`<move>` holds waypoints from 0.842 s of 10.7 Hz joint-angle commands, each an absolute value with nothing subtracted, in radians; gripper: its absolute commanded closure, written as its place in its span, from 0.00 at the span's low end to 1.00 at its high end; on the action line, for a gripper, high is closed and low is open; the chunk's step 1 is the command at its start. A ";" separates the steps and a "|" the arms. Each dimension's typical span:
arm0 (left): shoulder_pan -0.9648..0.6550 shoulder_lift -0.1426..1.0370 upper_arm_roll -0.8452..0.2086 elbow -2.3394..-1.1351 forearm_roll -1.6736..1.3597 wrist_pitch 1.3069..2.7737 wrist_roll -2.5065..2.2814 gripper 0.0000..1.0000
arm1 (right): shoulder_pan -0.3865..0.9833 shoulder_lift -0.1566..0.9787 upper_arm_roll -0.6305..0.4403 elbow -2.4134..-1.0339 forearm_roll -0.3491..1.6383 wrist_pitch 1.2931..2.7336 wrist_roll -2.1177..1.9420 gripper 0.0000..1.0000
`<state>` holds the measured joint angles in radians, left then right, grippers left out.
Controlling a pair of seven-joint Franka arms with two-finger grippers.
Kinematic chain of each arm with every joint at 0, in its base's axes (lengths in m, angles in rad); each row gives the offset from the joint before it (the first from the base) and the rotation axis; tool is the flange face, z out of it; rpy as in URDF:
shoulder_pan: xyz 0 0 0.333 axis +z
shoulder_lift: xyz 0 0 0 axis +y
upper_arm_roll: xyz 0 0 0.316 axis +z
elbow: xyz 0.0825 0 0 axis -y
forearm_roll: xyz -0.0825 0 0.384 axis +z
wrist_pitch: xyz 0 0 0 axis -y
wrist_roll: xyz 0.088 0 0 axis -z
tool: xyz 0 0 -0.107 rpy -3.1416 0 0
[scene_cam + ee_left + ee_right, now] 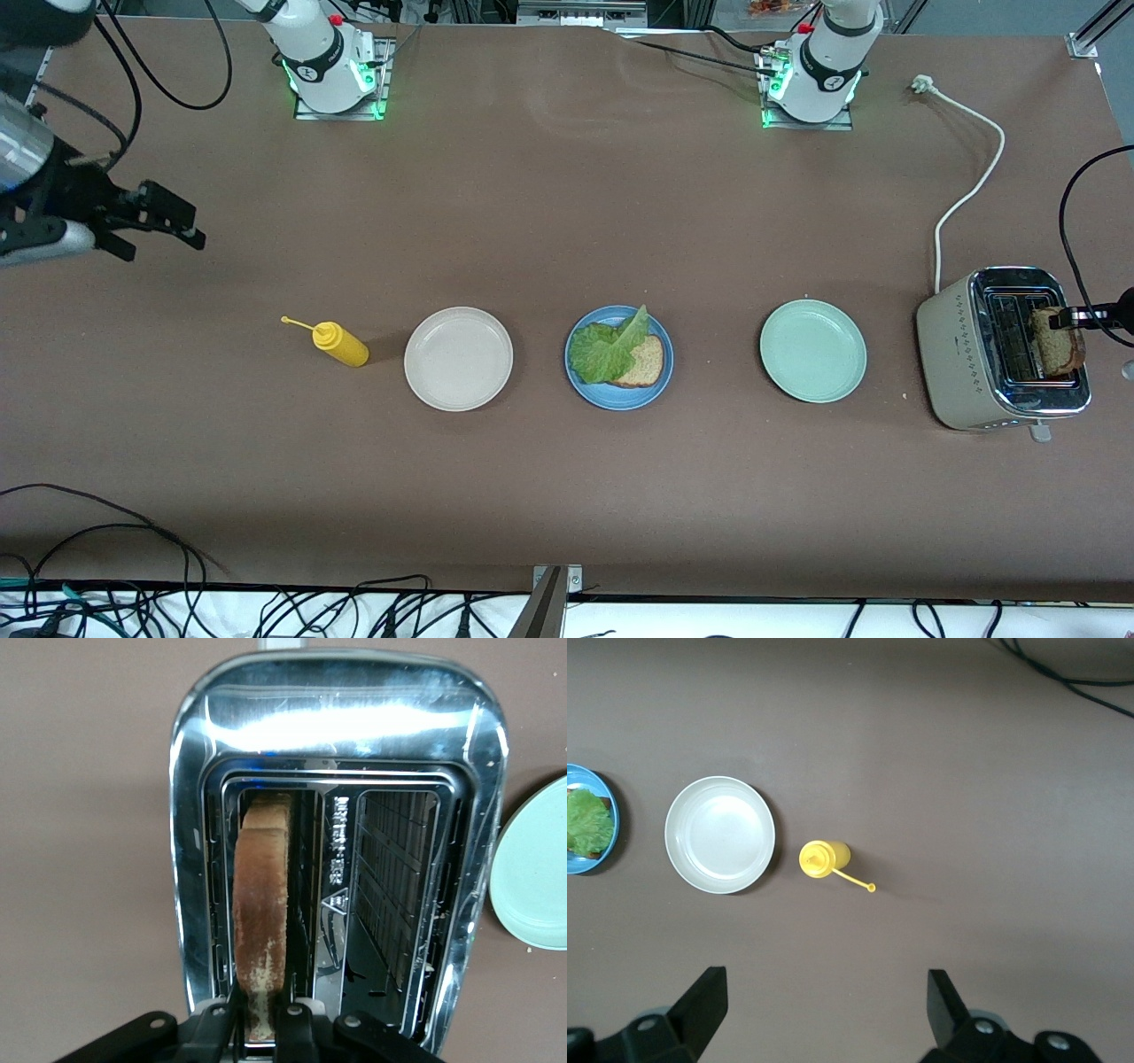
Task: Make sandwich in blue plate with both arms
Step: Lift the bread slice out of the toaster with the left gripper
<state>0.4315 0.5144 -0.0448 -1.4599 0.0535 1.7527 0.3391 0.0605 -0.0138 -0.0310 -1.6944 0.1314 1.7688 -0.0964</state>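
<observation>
Left gripper [259, 1020] pinching bread slice [261, 930] in toaster [952, 354]. Right gripper [168, 220] waits above tabletop [567, 496], fingers spread.

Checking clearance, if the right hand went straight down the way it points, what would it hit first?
Probably bare table. The open right hand points down, with the yellow bottle just off its line, though depth is unclear.

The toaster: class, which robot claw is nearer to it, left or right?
Left. The left claw is right at the toaster, shut on the bread slice standing in its slot. The right claw waits open at the right arm's end of the table.
</observation>
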 commanded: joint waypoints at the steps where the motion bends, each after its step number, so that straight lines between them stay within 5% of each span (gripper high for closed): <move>1: 0.423 0.496 -0.058 -1.434 0.144 1.723 0.348 1.00 | 0.078 -0.066 -0.038 -1.740 0.074 1.767 -0.057 0.00; 6: 0.376 0.376 -0.069 -1.414 0.153 1.582 0.347 1.00 | 0.072 -0.064 -0.041 -1.707 0.072 1.784 -0.063 0.00; 9: 0.301 0.368 -0.069 -1.277 0.163 1.422 0.347 1.00 | 0.071 -0.060 -0.055 -1.691 0.060 1.787 -0.071 0.00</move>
